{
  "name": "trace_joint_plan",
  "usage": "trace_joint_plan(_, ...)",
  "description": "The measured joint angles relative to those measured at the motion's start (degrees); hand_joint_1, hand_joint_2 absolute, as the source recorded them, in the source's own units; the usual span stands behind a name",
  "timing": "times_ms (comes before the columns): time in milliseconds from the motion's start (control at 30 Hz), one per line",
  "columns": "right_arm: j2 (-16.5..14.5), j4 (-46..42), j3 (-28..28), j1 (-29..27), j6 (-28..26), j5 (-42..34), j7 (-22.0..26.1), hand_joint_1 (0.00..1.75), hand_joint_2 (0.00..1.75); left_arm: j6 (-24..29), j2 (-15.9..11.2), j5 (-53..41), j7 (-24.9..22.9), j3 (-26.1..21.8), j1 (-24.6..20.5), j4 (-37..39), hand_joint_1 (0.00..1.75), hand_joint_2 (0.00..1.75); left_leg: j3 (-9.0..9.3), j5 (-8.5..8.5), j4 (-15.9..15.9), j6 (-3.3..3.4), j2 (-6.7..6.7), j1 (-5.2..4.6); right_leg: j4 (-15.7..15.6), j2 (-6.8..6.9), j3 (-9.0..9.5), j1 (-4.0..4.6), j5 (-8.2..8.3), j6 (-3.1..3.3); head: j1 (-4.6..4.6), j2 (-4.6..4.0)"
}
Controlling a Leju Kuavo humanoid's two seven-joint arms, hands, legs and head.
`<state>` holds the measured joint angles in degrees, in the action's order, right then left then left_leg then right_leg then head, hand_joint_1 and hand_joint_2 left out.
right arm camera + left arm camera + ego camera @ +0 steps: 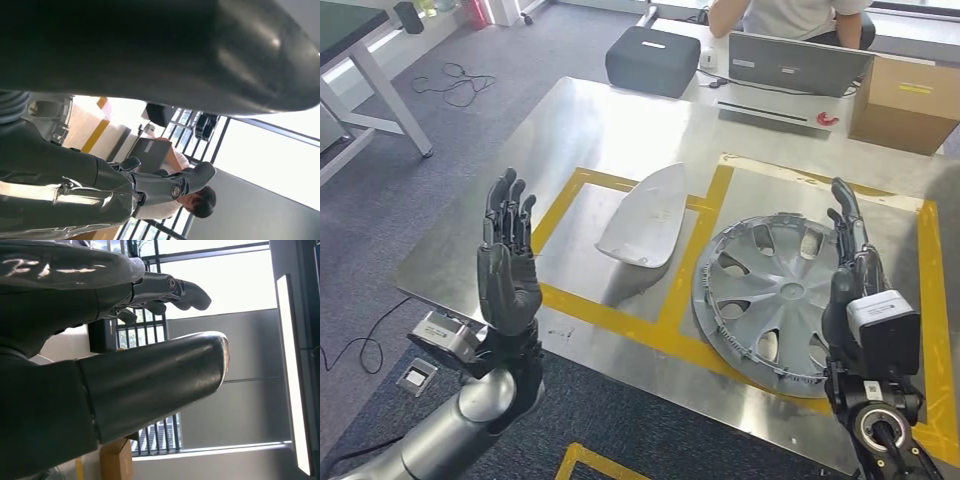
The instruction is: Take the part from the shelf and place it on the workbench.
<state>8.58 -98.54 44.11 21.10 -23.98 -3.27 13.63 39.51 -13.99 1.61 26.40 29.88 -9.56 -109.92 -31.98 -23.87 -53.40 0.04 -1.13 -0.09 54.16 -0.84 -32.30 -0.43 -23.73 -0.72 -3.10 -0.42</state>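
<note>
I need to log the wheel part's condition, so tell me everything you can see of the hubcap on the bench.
The hubcap is a round grey wheel cover, plastic by its look, with spokes running out from a small centre disc and dark openings between them. It lies flat on the steel workbench, inside the right-hand square marked by yellow tape. The right hand is raised in front of its right side and hides part of the rim; whether it touches cannot be told. Nothing lies on it.
</note>
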Motion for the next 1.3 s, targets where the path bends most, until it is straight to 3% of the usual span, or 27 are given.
trace_joint_plan(333,1.2,-5.7,-0.2,-5.6,0.1,-8.3,6.1,0.0,0.0,0.3,-0.1,-3.0,-1.7,0.0,2.7,0.0,0.0,0.0,-0.01,-0.01,0.0,0.0,-0.01,0.0,0.0,0.02,0.02,0.0,-0.01,0.0,-0.01,0.0)
trace_joint_plan(1033,1.2,-7.6,-1.3,-8.5,1.9,-8.4,6.4,0.0,0.0,0.3,-0.1,-4.6,-3.1,0.0,3.5,0.0,0.0,0.0,0.0,0.0,0.0,0.0,-0.04,0.0,0.0,0.04,0.04,0.0,-0.01,0.0,0.0,0.0)
trace_joint_plan(1300,1.2,-8.2,-1.6,-8.8,2.4,-7.7,6.7,0.0,0.0,0.3,-0.1,-4.6,-3.2,0.1,3.5,-0.1,0.0,0.0,0.07,-0.25,-0.1,1.03,-0.09,0.03,-0.3,0.13,0.27,-0.05,-0.01,-0.74,-0.14,0.0)
